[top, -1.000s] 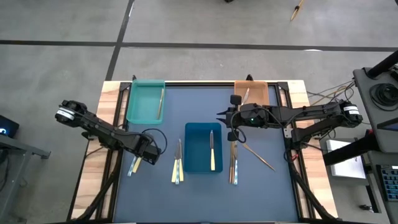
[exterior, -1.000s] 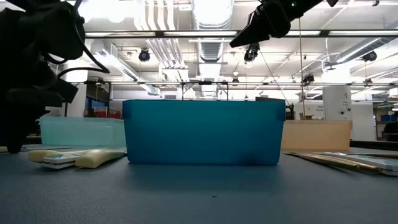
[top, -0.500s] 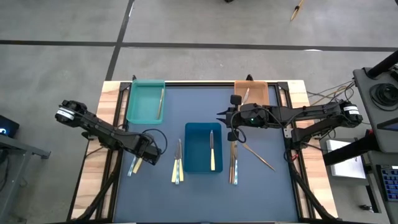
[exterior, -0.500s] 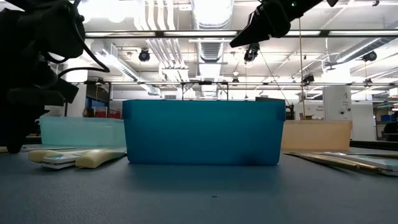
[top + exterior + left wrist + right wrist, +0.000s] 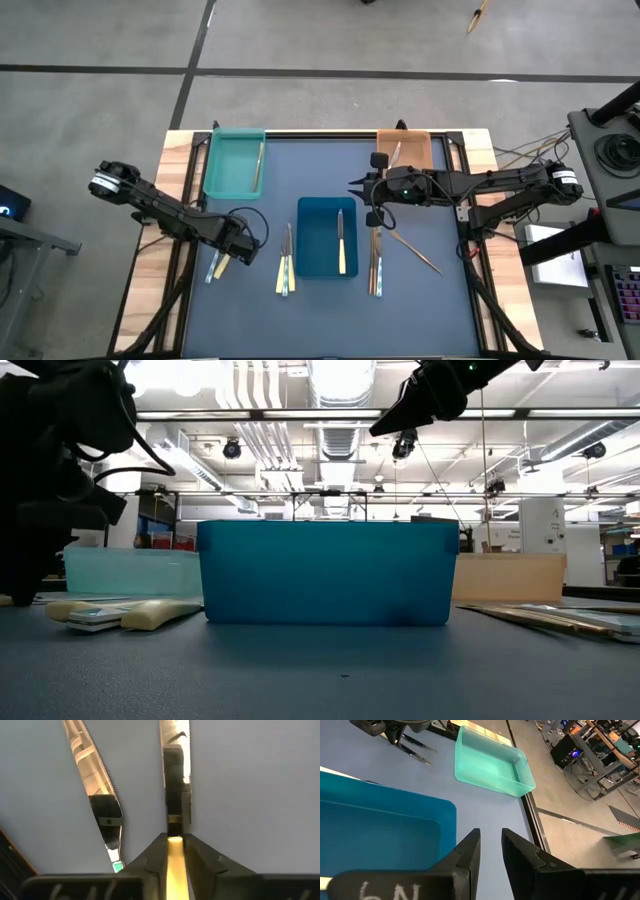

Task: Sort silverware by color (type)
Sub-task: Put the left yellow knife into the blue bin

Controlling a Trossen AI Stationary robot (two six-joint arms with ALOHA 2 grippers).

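An industrial lab or workshop: exposed ceiling ducts (image 5: 340,390), strip lights (image 5: 560,412), concrete floor (image 5: 320,40), equipment racks (image 5: 592,742).

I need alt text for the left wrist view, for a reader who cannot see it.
The left gripper has its two dark fingers closed on the cream-yellow handle of a knife lying on the grey-blue table. A second knife lies beside it, apart and at a slight angle.

A middle tray (image 5: 327,237) is sitting between two utensil clusters (image 5: 285,262) (image 5: 375,262). Two further trays (image 5: 233,163) (image 5: 404,150) are lying behind it, left and right.
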